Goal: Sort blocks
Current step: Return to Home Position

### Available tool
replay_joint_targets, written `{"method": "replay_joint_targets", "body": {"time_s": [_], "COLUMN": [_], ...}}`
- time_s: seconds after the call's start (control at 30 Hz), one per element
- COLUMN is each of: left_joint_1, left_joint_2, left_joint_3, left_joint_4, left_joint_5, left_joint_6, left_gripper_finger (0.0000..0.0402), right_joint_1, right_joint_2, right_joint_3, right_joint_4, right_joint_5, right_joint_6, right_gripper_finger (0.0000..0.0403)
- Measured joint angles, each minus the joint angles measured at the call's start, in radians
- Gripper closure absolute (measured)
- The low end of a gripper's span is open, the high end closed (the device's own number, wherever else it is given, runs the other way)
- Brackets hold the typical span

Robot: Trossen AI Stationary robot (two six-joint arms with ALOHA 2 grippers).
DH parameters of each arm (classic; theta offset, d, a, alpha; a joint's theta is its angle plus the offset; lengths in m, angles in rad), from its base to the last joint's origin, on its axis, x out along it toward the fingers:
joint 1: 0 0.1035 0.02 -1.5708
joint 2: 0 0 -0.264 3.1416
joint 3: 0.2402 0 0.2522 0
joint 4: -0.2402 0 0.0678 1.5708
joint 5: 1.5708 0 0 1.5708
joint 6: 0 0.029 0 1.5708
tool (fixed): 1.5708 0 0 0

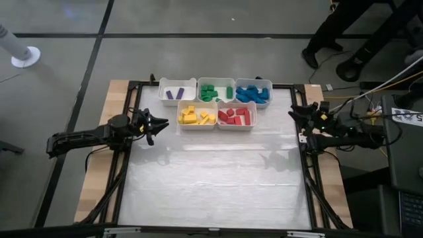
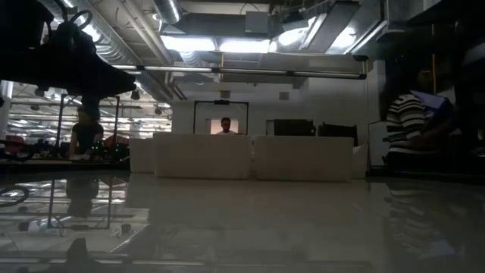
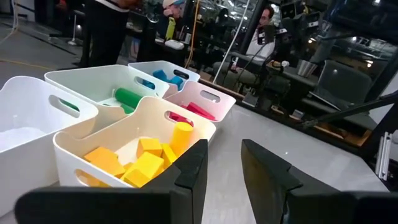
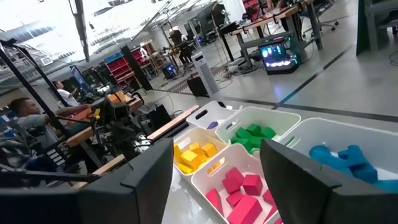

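Left gripper (image 1: 160,123) hovers well above the left edge of the white mat (image 1: 211,178), just beside the bottom-left bin (image 1: 197,127). Its fingers are parted by a moderate gap with nothing between them.

The bins stand in two rows at the mat's far end, one colour each:
- purple blocks (image 1: 176,94) in the top-left bin (image 1: 177,80)
- yellow blocks (image 1: 196,116) in the bottom-left bin
- green blocks (image 1: 215,91) in the top-centre bin (image 1: 216,80)
- red blocks (image 1: 235,117) in the bottom-right bin (image 1: 236,128)
- blue blocks (image 1: 253,94) in the top-right bin (image 1: 254,80)

Every block in view is in a bin, so the sort looks done.

Right gripper (image 1: 293,112) is at the mat's right edge, near the top-right bin but apart from it, fingers spread wide and empty. Both arms are held up along the frame sides. That reads as a park pose, leaving bins and mat unobstructed.
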Motion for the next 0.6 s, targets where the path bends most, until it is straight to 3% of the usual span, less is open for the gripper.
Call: {"method": "replay_joint_targets", "body": {"time_s": [0.6], "left_joint_1": [0.000], "left_joint_2": [0.001], "left_joint_3": [0.000], "left_joint_4": [-0.003], "left_joint_5": [0.000], "left_joint_6": [0.027], "left_gripper_finger": [0.0315], "right_joint_1": [0.000], "right_joint_2": [-0.001], "right_joint_3": [-0.378], "right_joint_4": [0.462], "right_joint_5": [-0.005], "right_joint_6": [0.100], "right_gripper_finger": [0.0164]}}
